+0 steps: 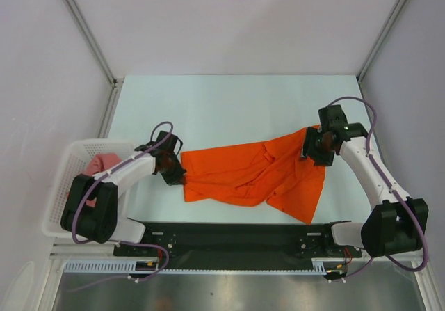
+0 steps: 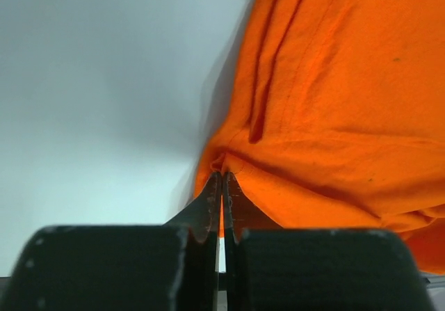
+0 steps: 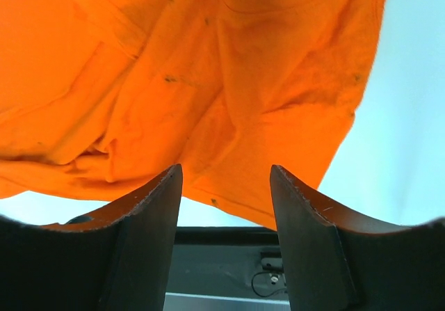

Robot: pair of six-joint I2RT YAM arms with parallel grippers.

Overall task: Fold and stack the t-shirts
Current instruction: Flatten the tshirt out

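ROBOT ARMS BEGIN ON THE LAUNDRY: An orange t-shirt [image 1: 254, 175] lies spread but rumpled across the middle of a pale green tabletop [image 1: 229, 106], not yet folded, with an arm at each end. The left pincer [image 2: 222, 180] is clamped tight on the shirt's left edge, low against the surface, with a small pucker of orange cloth bunched at its tips. The right pincer [image 3: 226, 175] hangs over the shirt's far right corner with its jaws apart and nothing between them (the cloth shows through the gap, beyond the fingers). A pink t-shirt [image 1: 104, 163] sits crumpled in a white basket [image 1: 57, 186] at the left edge of the tabletop, well apart from the orange one, with neither arm on it.

The job looks to be in its opening stage. Neither shirt has a fold in it and there is no stack. The orange shirt has deep creases and a flap hanging toward the near right, which will probably need smoothing first. Both shirts are left to fold, and the pink one has yet to leave the basket.

The tabletop is smooth and matte. Plain pale walls [image 1: 229, 19] close it in on three sides, slim metal posts [image 1: 87, 29] run up from its far corners, and a black rail [image 1: 229, 236] along the near edge carries the arms' bases.
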